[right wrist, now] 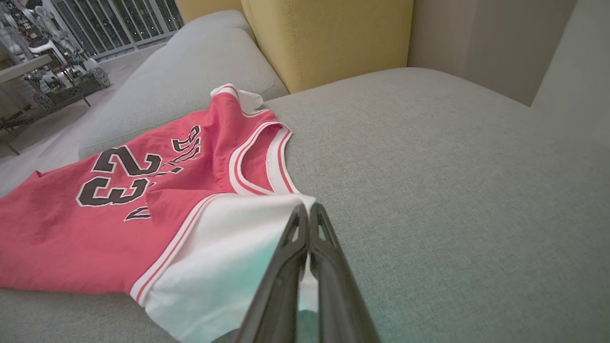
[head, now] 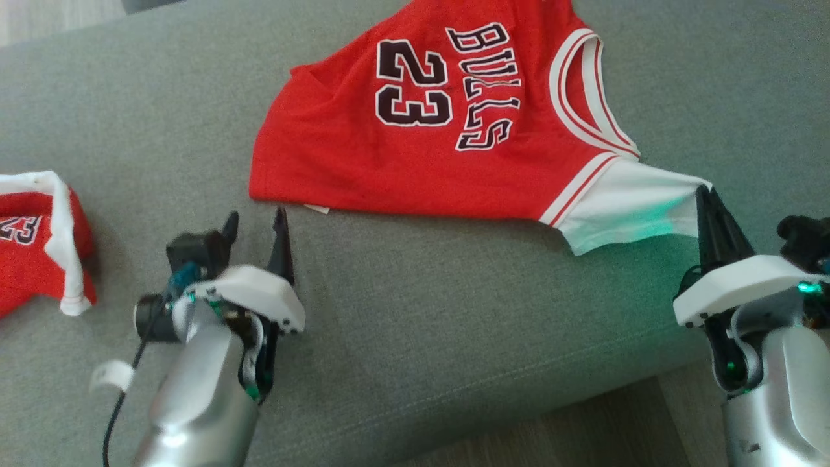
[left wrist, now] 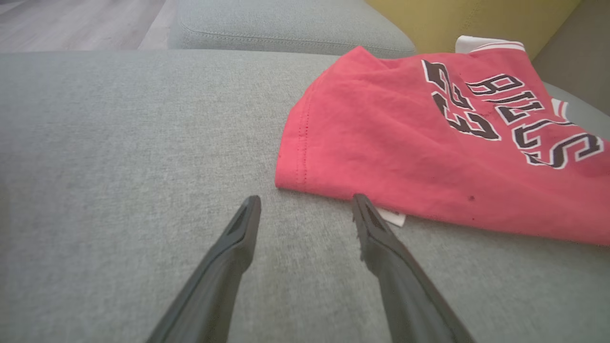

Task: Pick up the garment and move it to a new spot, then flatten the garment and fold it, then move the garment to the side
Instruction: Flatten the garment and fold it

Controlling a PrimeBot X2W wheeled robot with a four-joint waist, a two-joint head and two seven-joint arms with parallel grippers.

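Observation:
The garment (head: 415,123) is a red jersey with white sleeves, black "BULLS" and "23", lying on the grey sofa seat. My right gripper (head: 703,194) is shut on the tip of its white sleeve (head: 632,204); in the right wrist view the sleeve (right wrist: 238,257) is pinched between the closed fingers of that gripper (right wrist: 309,209). My left gripper (head: 256,220) stands open just short of the garment's hem corner. In the left wrist view this gripper (left wrist: 307,202) has nothing between its fingers, the right fingertip close to the hem (left wrist: 305,157) and a small white tag (left wrist: 393,217).
A second red and white jersey (head: 39,240) lies bunched at the far left of the sofa seat (head: 421,311). The seat's front edge and wooden floor (head: 570,428) run along the bottom. A yellow cushion (right wrist: 329,38) stands behind the seat.

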